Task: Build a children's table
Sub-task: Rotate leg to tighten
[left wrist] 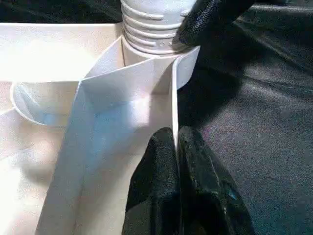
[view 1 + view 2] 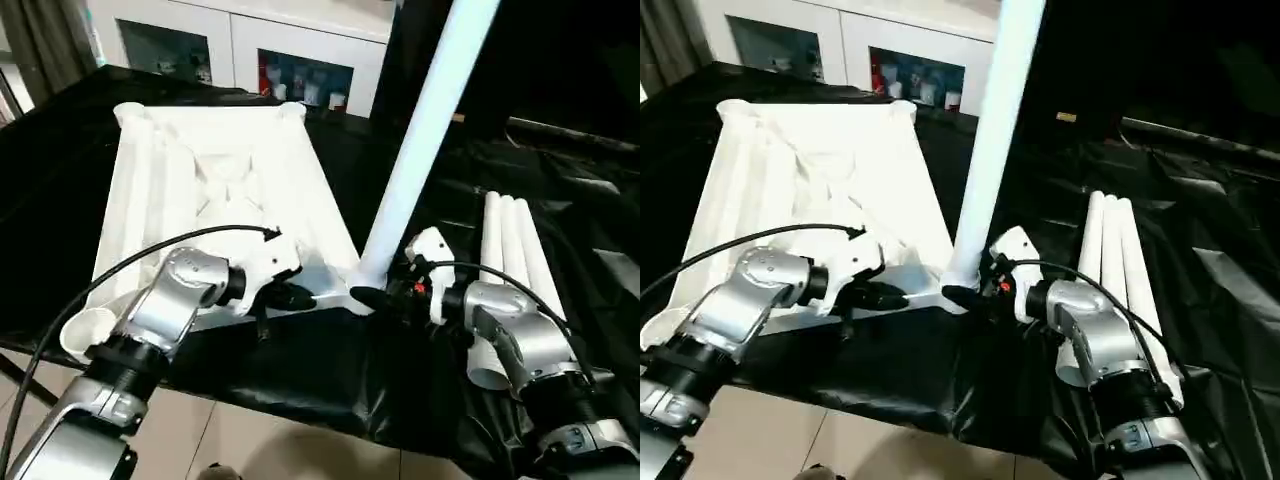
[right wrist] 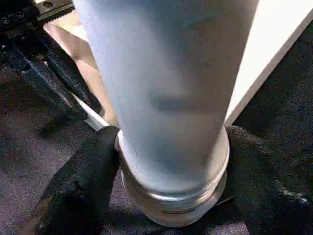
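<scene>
Tabletop (image 2: 215, 190) ribbed, rim pinched by left claw (image 1: 177, 147); right claw (image 3: 171, 161) clasps tubular leg (image 2: 425, 140).

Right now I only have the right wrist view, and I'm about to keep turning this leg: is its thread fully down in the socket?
Observer: No. Several thread rings of the leg show above the corner socket.
Operator: Is anything steadying the tabletop?
Observer: Yes. The left gripper has its jaws shut on the tabletop, on its thin side wall near that corner.
Operator: Where are the other legs?
Observer: Three spare legs lie side by side on the black cloth, on the robot's right.
</scene>
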Controlling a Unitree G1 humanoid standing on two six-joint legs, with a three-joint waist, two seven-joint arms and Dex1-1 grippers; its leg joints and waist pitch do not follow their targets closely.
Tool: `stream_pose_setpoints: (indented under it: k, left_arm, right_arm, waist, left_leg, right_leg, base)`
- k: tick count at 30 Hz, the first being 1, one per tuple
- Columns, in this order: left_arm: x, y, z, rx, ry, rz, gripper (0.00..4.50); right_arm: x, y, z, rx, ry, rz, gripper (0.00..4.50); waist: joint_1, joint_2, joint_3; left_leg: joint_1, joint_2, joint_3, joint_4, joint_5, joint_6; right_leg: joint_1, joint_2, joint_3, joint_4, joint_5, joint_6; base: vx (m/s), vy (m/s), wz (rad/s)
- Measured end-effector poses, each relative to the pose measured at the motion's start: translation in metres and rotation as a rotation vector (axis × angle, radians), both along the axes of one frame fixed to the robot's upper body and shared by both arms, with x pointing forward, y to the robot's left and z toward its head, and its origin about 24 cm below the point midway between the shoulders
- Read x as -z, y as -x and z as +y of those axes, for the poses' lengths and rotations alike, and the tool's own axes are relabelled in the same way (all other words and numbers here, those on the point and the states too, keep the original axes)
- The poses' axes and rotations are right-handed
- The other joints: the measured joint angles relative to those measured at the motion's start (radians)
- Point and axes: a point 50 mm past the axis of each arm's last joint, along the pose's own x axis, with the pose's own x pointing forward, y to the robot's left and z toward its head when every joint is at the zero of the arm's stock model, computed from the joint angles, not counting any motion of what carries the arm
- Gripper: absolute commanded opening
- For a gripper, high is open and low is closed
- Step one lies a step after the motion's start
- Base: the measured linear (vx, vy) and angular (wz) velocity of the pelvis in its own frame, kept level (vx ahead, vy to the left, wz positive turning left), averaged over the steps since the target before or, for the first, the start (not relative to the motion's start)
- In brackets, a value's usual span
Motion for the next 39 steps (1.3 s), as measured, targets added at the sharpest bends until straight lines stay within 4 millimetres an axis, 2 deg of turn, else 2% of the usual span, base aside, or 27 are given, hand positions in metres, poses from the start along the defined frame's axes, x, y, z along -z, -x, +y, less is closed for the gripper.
stream_pose_setpoints:
  k: [9,12,16,21,22,24,27,29,33,39]
  left_arm:
    - [0.0,0.001,0.003,-0.008,0.002,0.016,0.0]
    - [0.002,-0.006,-0.005,-0.077,0.0,-0.006,0.0]
    - [0.007,-0.026,-0.036,-0.239,-0.004,-0.054,0.0]
    - [0.009,-0.031,-0.052,-0.307,-0.007,-0.065,0.0]
    - [0.009,-0.031,-0.054,-0.31,-0.008,-0.064,0.0]
    - [0.009,-0.031,-0.054,-0.313,-0.005,-0.063,0.0]
    - [0.008,-0.032,-0.056,-0.311,-0.004,-0.063,0.0]
    - [0.008,-0.033,-0.055,-0.304,-0.005,-0.067,0.0]
    - [0.006,-0.032,-0.044,-0.254,-0.016,-0.073,0.0]
    - [0.002,-0.025,-0.015,-0.151,-0.014,-0.058,0.0]
  right_arm:
    - [0.001,0.001,0.003,0.002,-0.003,0.006,2.84]
    - [0.005,-0.005,0.009,0.129,0.0,0.001,2.84]
    - [0.008,-0.026,0.022,0.467,-0.027,0.034,2.82]
    - [0.01,-0.033,0.029,0.616,-0.017,0.021,2.81]
    - [0.01,-0.034,0.03,0.621,-0.016,0.013,2.81]
    - [0.01,-0.034,0.03,0.621,-0.017,-0.002,3.5]
    - [0.01,-0.034,0.031,0.62,-0.025,-0.004,3.53]
    - [0.01,-0.034,0.03,0.607,-0.026,-0.005,3.92]
    - [0.007,-0.029,0.021,0.466,-0.02,-0.015,3.92]
    - [0.003,-0.02,0.009,0.259,-0.011,-0.022,3.92]
  waist:
    - [-0.001,0.0,0.0]
    - [-0.002,0.0,0.0]
    - [-0.003,0.0,-0.001]
    - [-0.001,0.0,-0.001]
    - [-0.001,0.0,-0.001]
    - [-0.001,0.001,-0.002]
    - [0.0,0.001,-0.002]
    - [-0.001,0.001,-0.001]
    - [-0.002,0.002,-0.001]
    - [-0.008,0.002,0.0]
  left_leg:
    - [0.0,0.0,0.0,0.0,0.0,0.0]
    - [0.002,0.0,0.0,0.001,0.0,0.0]
    - [0.003,-0.001,0.0,0.002,0.0,0.0]
    - [0.002,-0.001,-0.001,0.002,0.0,0.0]
    - [0.002,-0.001,-0.001,0.002,0.0,0.0]
    - [0.002,-0.001,-0.001,0.002,0.0,0.0]
    - [0.002,-0.001,-0.001,0.002,0.0,0.0]
    - [0.002,-0.001,-0.001,0.002,0.0,0.0]
    - [0.001,-0.001,-0.001,0.0,0.0,0.0]
    - [0.001,0.001,-0.001,-0.001,0.0,0.0]
  right_leg:
    - [0.0,0.0,0.0,0.0,0.0,0.0]
    - [0.001,0.0,0.001,0.002,0.0,0.0]
    - [0.001,0.0,0.001,0.004,0.003,0.0]
    - [0.002,0.0,0.001,0.003,0.002,0.002]
    - [0.002,0.0,0.001,0.003,0.003,0.0]
    - [0.002,0.0,0.001,0.002,0.004,0.0]
    - [0.002,0.0,0.0,0.002,0.004,0.0]
    - [0.002,0.0,0.0,0.002,0.004,0.0]
    - [0.001,0.0,0.0,0.001,0.003,0.0]
    - [0.0,0.002,0.0,0.001,0.001,0.0]
  base:
    - [0.0,0.0,0.0]
    - [0.0,0.0,0.0]
    - [0.0,0.0,0.0]
    - [0.0,0.0,0.0]
    - [0.0,0.0,0.0]
    - [0.0,0.0,0.0]
    - [0.0,0.0,0.0]
    - [0.0,0.0,0.0]
    - [0.0,0.0,0.0]
    - [0.0,0.0,0.0]
